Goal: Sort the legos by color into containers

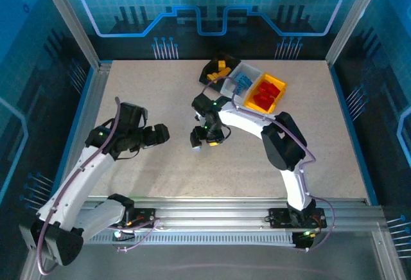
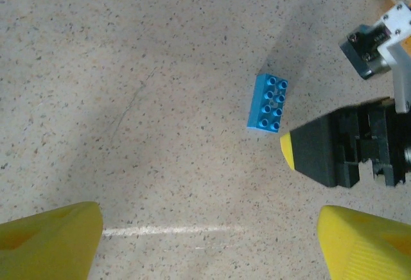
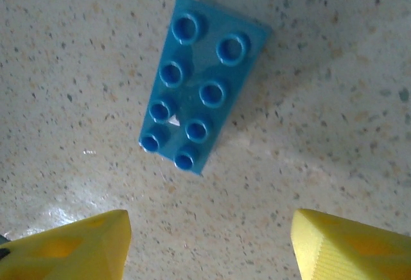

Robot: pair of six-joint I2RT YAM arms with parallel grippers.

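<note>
A blue lego (image 3: 199, 81) is lying flat on the counter (image 3: 334, 68), studs up. The right jaws are hanging just above it, wide apart and not touching it. The left jaws are hovering nearby, also wide apart and holding nothing. At the back, yellow legos (image 1: 221, 69) are sitting in the black bin (image 1: 205, 73), blue ones (image 1: 241, 85) in the white bin (image 1: 254, 69), and red ones (image 1: 264, 95) in the yellow bin (image 1: 279, 83).

No text, label or number can be read anywhere.
</note>
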